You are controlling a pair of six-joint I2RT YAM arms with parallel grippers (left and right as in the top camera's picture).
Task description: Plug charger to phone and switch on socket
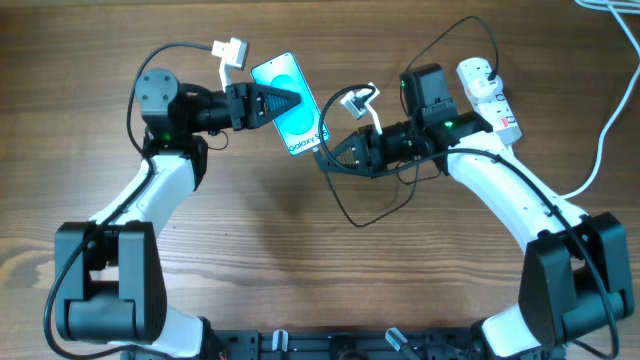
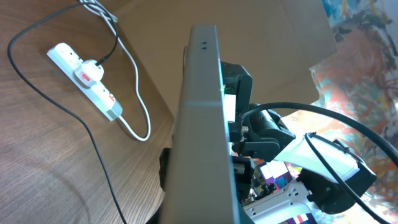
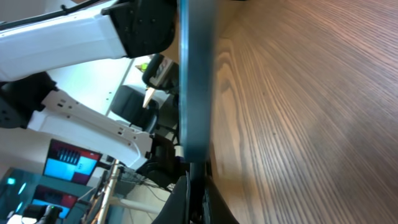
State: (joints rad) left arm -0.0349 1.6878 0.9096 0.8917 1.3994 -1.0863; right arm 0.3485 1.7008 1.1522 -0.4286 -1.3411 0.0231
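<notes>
The phone [image 1: 300, 125] has a teal screen and is held tilted above the table. My left gripper [image 1: 270, 104] is shut on its upper half. The phone shows edge-on in the left wrist view [image 2: 202, 124] and the right wrist view [image 3: 194, 81]. My right gripper [image 1: 332, 155] is shut on the charger's black plug tip [image 3: 198, 180], which meets the phone's bottom edge. The charger's black cable [image 1: 365, 218] loops back to its white adapter [image 1: 478, 74], which sits in the white socket [image 1: 495, 100]. The socket also shows in the left wrist view [image 2: 68, 59]. Its red-marked switch [image 1: 510, 122] is at the near end.
The socket's thick white lead [image 1: 605, 140] curves along the right edge of the table. White wrist cameras on the arms' own brackets sit near the phone [image 1: 232, 50] and near the right wrist [image 1: 357, 100]. Wooden table [image 1: 300, 260] lies below both grippers.
</notes>
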